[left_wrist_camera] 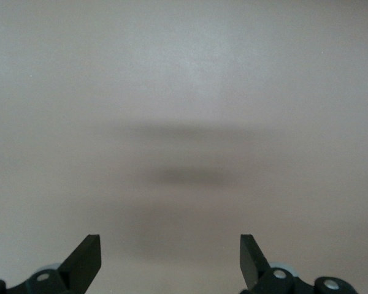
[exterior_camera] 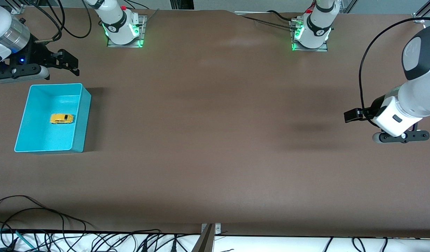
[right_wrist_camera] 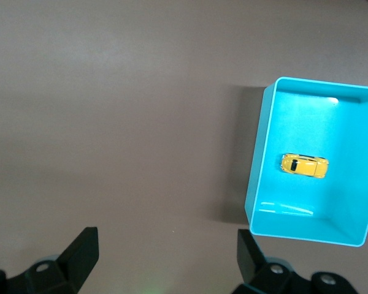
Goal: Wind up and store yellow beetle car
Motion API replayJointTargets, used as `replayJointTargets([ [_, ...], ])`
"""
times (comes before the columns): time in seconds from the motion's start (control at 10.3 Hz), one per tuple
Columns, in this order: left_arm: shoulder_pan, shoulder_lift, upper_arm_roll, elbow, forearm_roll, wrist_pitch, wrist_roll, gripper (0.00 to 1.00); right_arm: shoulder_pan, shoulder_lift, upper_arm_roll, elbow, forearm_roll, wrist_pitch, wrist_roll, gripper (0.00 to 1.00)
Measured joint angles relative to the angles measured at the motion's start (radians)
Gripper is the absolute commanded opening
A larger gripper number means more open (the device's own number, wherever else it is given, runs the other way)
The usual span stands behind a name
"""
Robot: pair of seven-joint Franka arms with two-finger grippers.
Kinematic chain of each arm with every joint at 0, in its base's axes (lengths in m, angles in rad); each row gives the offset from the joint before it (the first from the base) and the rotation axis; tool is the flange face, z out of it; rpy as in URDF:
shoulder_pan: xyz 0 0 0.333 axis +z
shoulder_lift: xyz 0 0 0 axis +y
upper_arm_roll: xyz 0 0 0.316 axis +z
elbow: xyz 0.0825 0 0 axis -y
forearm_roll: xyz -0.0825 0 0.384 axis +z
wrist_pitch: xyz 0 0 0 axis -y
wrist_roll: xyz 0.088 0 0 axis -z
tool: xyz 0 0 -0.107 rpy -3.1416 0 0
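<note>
The yellow beetle car (exterior_camera: 62, 118) lies on the floor of the turquoise bin (exterior_camera: 55, 85), at the right arm's end of the table. The right wrist view also shows the car (right_wrist_camera: 303, 165) inside the bin (right_wrist_camera: 319, 82). My right gripper (exterior_camera: 70, 63) is open and empty. It is up over bare table just off the bin's rim on the robot-base side, and its open jaws (right_wrist_camera: 167, 254) frame bare table beside the bin. My left gripper (exterior_camera: 354, 115) is open and empty over bare table at the left arm's end. Its wrist view (left_wrist_camera: 170, 257) shows only the brown tabletop.
The two arm bases (exterior_camera: 123, 28) (exterior_camera: 311, 33) with green lights stand along the robots' edge of the brown table. Loose black cables (exterior_camera: 43, 217) lie at the edge nearest the front camera, toward the right arm's end. A metal bracket (exterior_camera: 209, 231) sits at that edge's middle.
</note>
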Motion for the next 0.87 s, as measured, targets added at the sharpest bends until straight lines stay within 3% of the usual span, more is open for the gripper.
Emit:
replayJointTargets([
  [0.48, -0.003, -0.005, -0.001, 0.001, 0.0, 0.0, 0.0, 1.0, 0.006, 0.138, -0.001, 0.127, -0.003, 0.032, 0.0, 1.0],
  [0.87, -0.004, -0.007, 0.0, 0.001, 0.0, 0.0, 0.0, 1.0, 0.007, 0.158, -0.002, 0.146, -0.003, 0.03, 0.0, 1.0],
])
